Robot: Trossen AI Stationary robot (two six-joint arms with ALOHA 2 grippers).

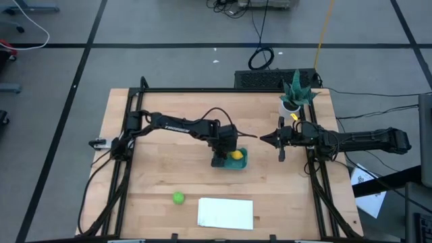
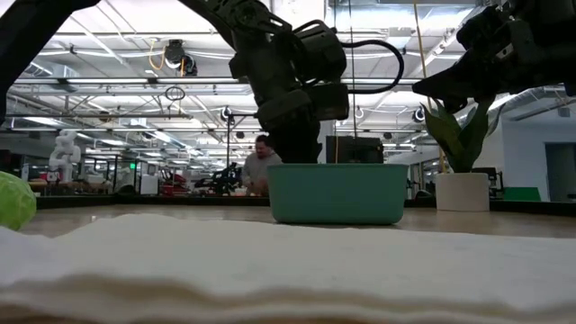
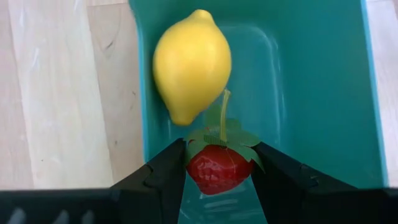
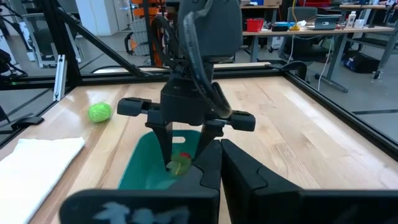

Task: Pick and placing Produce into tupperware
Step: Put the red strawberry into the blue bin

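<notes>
- Three toy fruits are in view: a green ball [image 1: 177, 198] alone on the bare wood at the left front of the table [image 1: 162, 169], just left of a flat white sheet [image 1: 225, 212], and two more at the teal tub.
- In the low view the white sheet fills the foreground and hides the table surface in front of the tub.
- The left gripper [image 3: 219, 169] hangs over the teal tub [image 1: 241, 162] near the table's middle, its fingers [image 3: 163, 177] pressed against both sides of a red strawberry [image 3: 218, 168], which it holds just inside the tub, above its floor.
- In the tub the yellow lemon [image 3: 191, 65] lies against one wall, just beside the strawberry's green stalk.
- Seen from the right wrist, the left arm blocks part of the tub's inside.
- The right gripper [image 1: 281, 140] hovers to the right of the tub, well apart from it, jaws shut and holding nothing.
- A potted plant [image 1: 295, 94] stands at the far right edge, behind the right arm.
- A person [image 2: 261, 165] shows in the room beyond.
</notes>
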